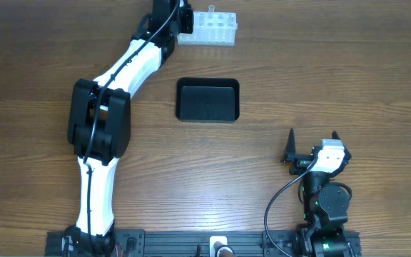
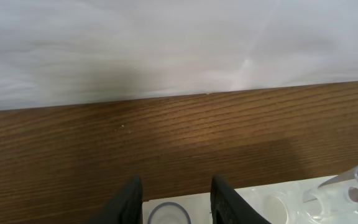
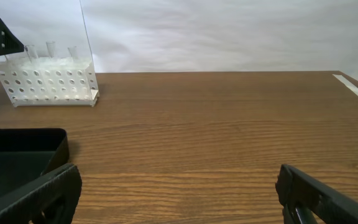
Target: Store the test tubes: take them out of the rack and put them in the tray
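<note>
Three test tubes (image 3: pixel 50 48) stick up from the white rack (image 3: pixel 48 81), which sits at the far edge of the table (image 1: pixel 334 71). Black tray (image 1: pixel 207 100) lies nearer the arms, apart from the rack, approx. mid-table. L gripper (image 2: pixel 178 186) is over the rack's left end, fingers apart, one either side of a tube rim, not visibly touching it. R gripper (image 1: pixel 312 139) is near its own base, well apart from tray & rack, fingers spread wide, holding nothing.
</note>
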`<state>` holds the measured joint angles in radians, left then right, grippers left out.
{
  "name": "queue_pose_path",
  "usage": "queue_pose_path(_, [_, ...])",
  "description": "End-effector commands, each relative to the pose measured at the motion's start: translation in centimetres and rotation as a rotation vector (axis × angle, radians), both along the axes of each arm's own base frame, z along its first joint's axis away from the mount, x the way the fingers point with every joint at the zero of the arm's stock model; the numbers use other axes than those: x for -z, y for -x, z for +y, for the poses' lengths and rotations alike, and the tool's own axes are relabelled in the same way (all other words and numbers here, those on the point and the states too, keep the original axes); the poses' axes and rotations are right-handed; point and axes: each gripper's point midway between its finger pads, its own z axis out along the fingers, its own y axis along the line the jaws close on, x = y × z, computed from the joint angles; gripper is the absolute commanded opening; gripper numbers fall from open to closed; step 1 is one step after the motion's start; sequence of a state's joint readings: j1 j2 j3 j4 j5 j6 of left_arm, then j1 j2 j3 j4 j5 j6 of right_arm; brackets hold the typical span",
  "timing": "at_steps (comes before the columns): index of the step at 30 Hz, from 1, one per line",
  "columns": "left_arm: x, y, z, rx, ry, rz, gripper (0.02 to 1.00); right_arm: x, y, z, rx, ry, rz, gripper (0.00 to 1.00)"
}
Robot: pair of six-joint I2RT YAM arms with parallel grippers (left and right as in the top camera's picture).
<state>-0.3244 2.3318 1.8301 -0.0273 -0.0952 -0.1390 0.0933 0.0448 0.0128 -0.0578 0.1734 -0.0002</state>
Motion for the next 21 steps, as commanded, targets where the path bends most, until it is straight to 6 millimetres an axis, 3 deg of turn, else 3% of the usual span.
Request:
queue_pose_path(1, [-0.25,-0.34,-0.24,-0.006,0.000,-0.008,0.327,0.33,-0.01,0.21,-0.010,-0.003,0.005,0.993])
queue_pose_path(21, [-0.03,-0.22,-0.19,-0.004,-0.008,0.000,0.180,0.33,-0.01,0.21,-0.010,-0.003,0.005,0.993])
